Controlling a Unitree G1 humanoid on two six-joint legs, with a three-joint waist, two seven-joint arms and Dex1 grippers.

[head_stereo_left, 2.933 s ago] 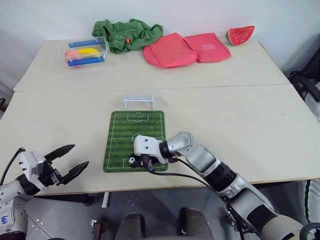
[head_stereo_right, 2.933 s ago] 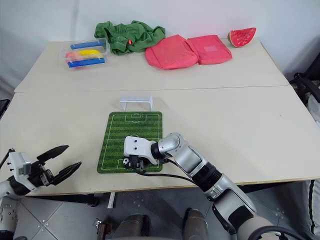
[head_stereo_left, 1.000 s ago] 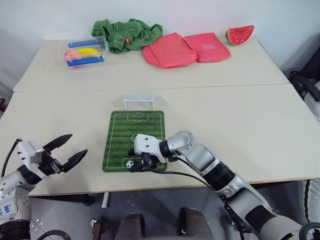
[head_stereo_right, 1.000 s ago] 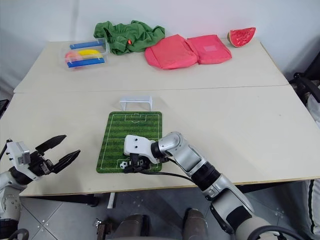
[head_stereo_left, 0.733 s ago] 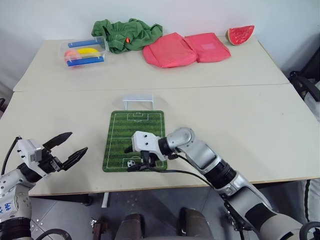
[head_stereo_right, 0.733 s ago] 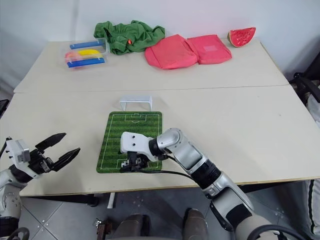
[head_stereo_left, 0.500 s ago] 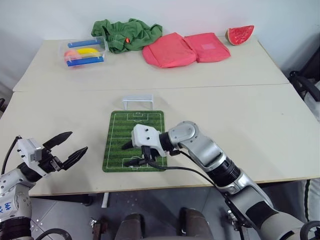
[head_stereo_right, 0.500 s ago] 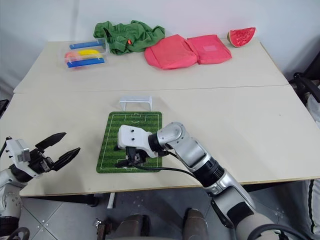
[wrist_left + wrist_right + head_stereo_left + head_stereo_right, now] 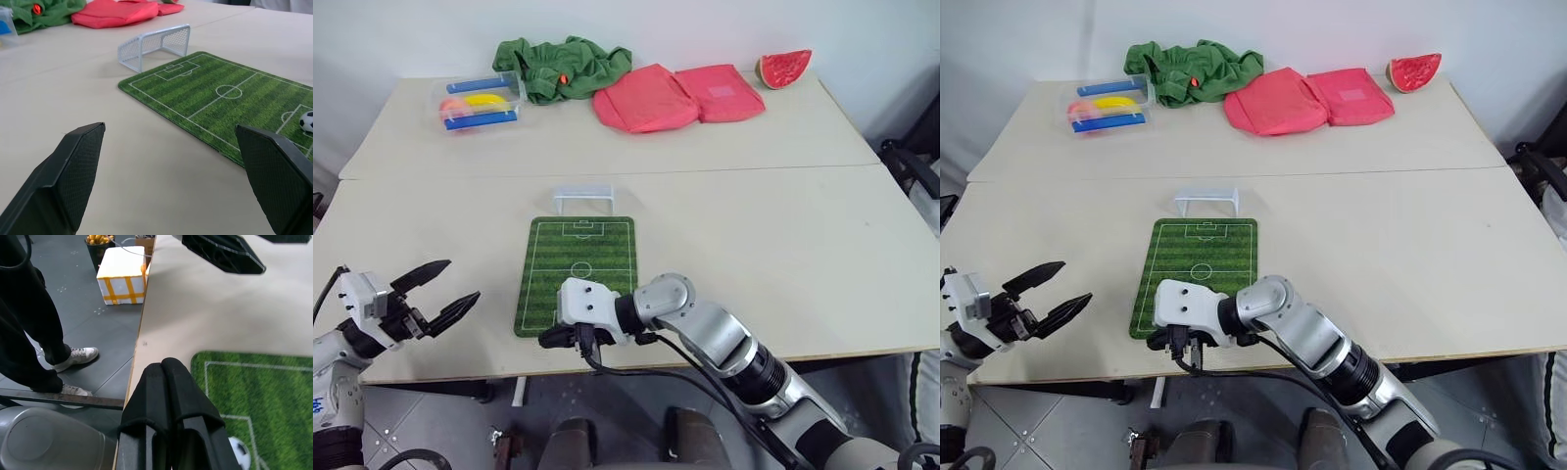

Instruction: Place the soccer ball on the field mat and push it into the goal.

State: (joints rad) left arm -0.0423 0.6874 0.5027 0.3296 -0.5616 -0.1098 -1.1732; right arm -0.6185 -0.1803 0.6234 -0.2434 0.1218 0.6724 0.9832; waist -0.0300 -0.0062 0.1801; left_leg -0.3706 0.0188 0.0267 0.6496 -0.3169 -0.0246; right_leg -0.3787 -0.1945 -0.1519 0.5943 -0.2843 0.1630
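- While hanging at the near left corner of the field mat [image 9: 579,257]: right gripper [image 9: 548,339], black fingers [image 9: 168,382] pressed flat together, nothing pinched between them.
- Just beside those fingers, down on the mat's near end by the white box lines: the soccer ball [image 9: 239,453], loose on the green stripes; touching the fingers or not, cannot tell.
- Off to the left, over the near edge of the table [image 9: 783,245] and well apart from the mat: left gripper [image 9: 460,281], spread wide, empty, aimed across toward the mat.
- Just past the mat's far end, upright and facing it: the goal [image 9: 583,196], pale frame with netting.
- Along the far table, from left to right: clear tray [image 9: 478,101] with blue bars, crumpled green cloth [image 9: 563,67], red cloths [image 9: 671,96], watermelon slice [image 9: 783,67].
- Down on the dark floor beside the table: a person's dark trouser legs [image 9: 24,333] and white shoes [image 9: 73,356], plus a white box [image 9: 121,281] with yellow tape.
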